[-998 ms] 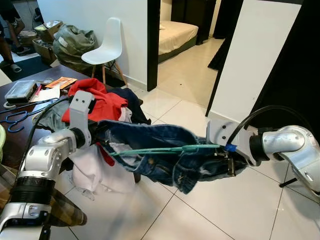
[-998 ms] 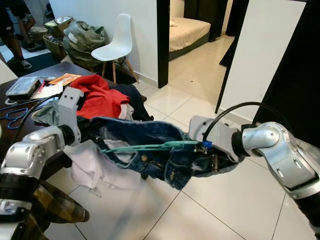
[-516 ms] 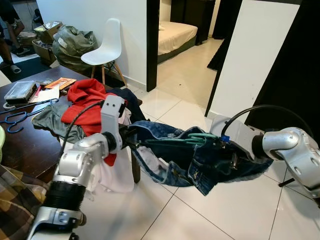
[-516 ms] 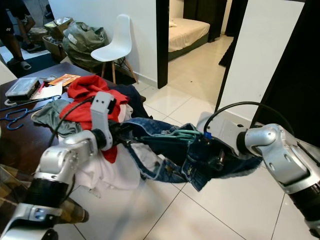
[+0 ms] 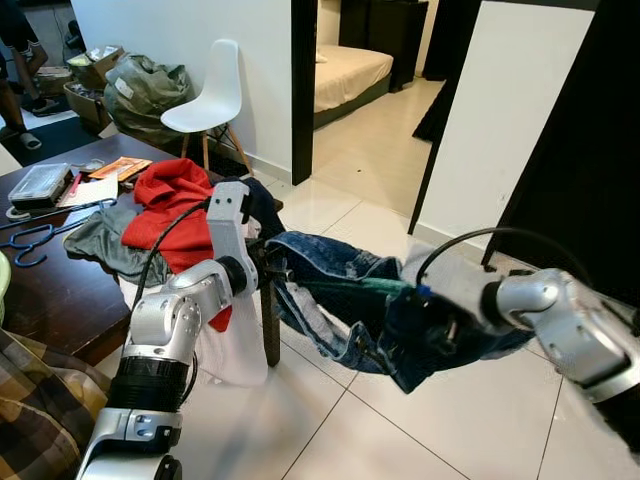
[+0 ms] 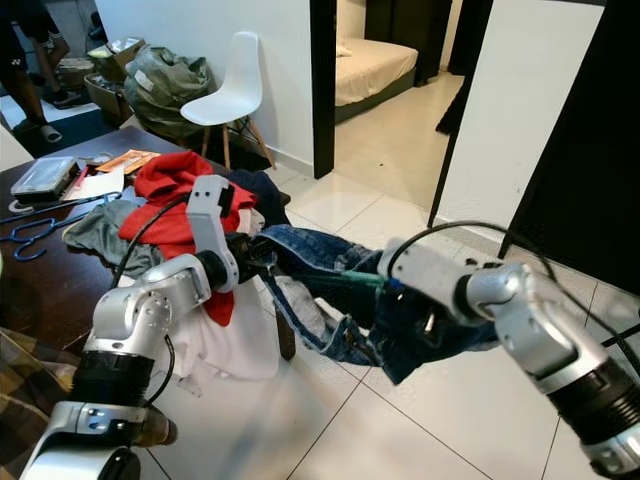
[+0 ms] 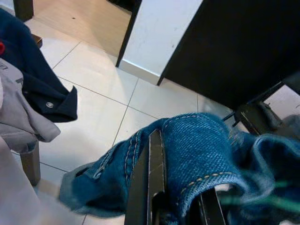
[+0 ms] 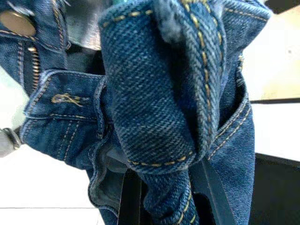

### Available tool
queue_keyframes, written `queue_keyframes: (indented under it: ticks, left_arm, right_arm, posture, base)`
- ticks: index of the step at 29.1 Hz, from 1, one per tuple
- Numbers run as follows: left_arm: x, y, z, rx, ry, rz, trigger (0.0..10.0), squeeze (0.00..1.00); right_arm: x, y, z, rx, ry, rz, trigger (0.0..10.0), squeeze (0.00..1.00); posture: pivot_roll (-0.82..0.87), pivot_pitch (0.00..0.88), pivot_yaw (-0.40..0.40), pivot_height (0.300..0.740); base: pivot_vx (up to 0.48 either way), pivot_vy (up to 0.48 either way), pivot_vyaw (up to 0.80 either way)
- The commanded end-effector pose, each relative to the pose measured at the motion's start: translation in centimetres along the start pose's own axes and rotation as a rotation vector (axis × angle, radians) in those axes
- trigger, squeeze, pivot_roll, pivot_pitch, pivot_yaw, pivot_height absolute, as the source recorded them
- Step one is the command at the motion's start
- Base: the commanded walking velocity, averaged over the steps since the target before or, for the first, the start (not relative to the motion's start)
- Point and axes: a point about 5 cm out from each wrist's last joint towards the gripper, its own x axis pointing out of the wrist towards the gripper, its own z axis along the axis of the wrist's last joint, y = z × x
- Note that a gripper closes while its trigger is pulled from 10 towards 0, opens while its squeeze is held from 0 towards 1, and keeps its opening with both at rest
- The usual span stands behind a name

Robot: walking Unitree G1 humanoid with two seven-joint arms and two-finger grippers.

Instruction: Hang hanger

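1. Our left tool (image 7: 161, 187) is clenched on the waistband of the denim shorts (image 5: 340, 300), keeping that end up.
2. Our right tool (image 8: 164, 187) grips the other end, so the cloth spans both.
3. The green hanger (image 5: 385, 285) lies inside the shorts, over the floor (image 5: 330, 420), beside the table (image 5: 50, 290).

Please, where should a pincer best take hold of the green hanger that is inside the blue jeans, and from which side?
Probably the short bare stretch of the green hanger, between the folds of the jeans. It looks thin and roughly level, so a pincer would likely close best across it from above. The rest is buried in denim. The left pincer and the right pincer both grip denim.
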Motion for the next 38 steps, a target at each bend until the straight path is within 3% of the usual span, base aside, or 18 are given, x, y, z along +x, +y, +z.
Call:
queue_keyframes:
  ticks: [1, 2, 7, 13, 15, 17, 21, 25, 26, 29, 33, 37, 38]
  left_arm:
    - [0.6, -0.6, 0.5, -0.023, -0.012, 0.0, 10.0, 0.0]
    - [0.7, -0.8, 0.4, -0.028, -0.007, 0.006, 10.0, 0.0]
    - [1.7, -4.6, -2.5, 0.152, 0.128, -0.095, 10.0, 0.0]
    - [1.8, -6.7, -3.5, 0.198, 0.148, -0.17, 10.0, 0.0]
    - [1.7, -7.6, -4.1, 0.271, 0.165, -0.194, 10.0, 0.0]
    - [1.7, -7.7, -4.1, 0.293, 0.167, -0.19, 10.0, 0.0]
    - [1.6, -7.1, -3.4, 0.299, 0.143, -0.161, 10.0, 0.0]
    - [1.4, -5.9, -1.5, 0.296, 0.083, -0.098, 10.0, 0.0]
    - [1.2, -5.6, 0.2, 0.28, 0.027, -0.076, 10.0, 0.0]
    - [1.1, -5.7, 0.8, 0.274, 0.008, -0.076, 10.0, 0.0]
    - [0.7, -7.1, 2.3, 0.267, -0.045, -0.131, 10.0, 0.0]
    - [0.3, -8.9, 2.5, 0.312, -0.046, -0.219, 10.0, 0.0]
    - [-0.1, -9.8, 2.3, 0.366, -0.041, -0.265, 10.0, 0.0]
  right_arm:
    - [0.2, 0.4, 0.5, -0.006, -0.012, -0.006, 0.0, 0.0]
    - [0.4, 0.4, 0.7, 0.004, -0.022, -0.006, 0.0, 0.0]
    - [0.9, 0.1, 2.8, 0.139, -0.191, -0.012, 0.0, 0.0]
    - [1.1, -0.3, 3.8, 0.229, -0.28, -0.027, 0.0, 0.0]
    - [1.4, -0.6, 4.0, 0.289, -0.312, -0.053, 0.0, 0.0]
    - [1.4, -0.8, 4.0, 0.315, -0.32, -0.064, 0.0, 0.0]
    - [1.6, -0.9, 3.9, 0.352, -0.325, -0.083, 0.0, 0.0]
    - [2.0, -0.8, 3.6, 0.398, -0.325, -0.093, 0.0, 0.0]
    - [2.6, -0.2, 3.4, 0.419, -0.31, -0.083, 0.0, 0.0]
    - [2.9, 0.1, 3.3, 0.428, -0.305, -0.076, 0.0, 0.0]
    - [3.8, 0.3, 2.8, 0.5, -0.293, -0.098, 0.0, 0.0]
    - [4.7, 0.1, 1.1, 0.545, -0.227, -0.173, 0.0, 0.0]
    - [5.2, 0.2, 0.5, 0.574, -0.207, -0.195, 0.0, 0.0]
  posture:
    - [-0.08, 0.0, -0.019, 0.74]
    - [-0.08, 0.0, -0.019, 0.74]
    - [-0.08, 0.0, -0.019, 0.74]
    - [-0.08, 0.0, -0.018, 0.74]
    - [-0.08, 0.0, -0.019, 0.74]
    - [-0.08, 0.0, -0.019, 0.74]
    - [-0.08, 0.0, -0.02, 0.74]
    - [-0.08, 0.0, -0.02, 0.74]
    - [-0.07, 0.0, -0.024, 0.74]
    - [-0.07, 0.0, -0.024, 0.74]
    - [-0.07, 0.0, -0.026, 0.74]
    - [-0.08, 0.0, -0.029, 0.74]
    - [-0.08, 0.0, -0.028, 0.74]
  base:
    - [0.0, 0.0, 0.0]
    - [0.0, 0.0, 0.0]
    - [0.0, 0.0, 0.0]
    - [0.0, 0.0, 0.0]
    - [0.0, 0.0, 0.0]
    - [0.0, 0.0, 0.0]
    - [0.0, 0.0, 0.0]
    - [0.0, 0.0, 0.0]
    - [0.0, 0.0, 0.0]
    - [0.0, 0.0, 0.0]
    - [0.0, 0.0, 0.0]
    - [0.0, 0.0, 0.0]
    - [0.0, 0.0, 0.0]
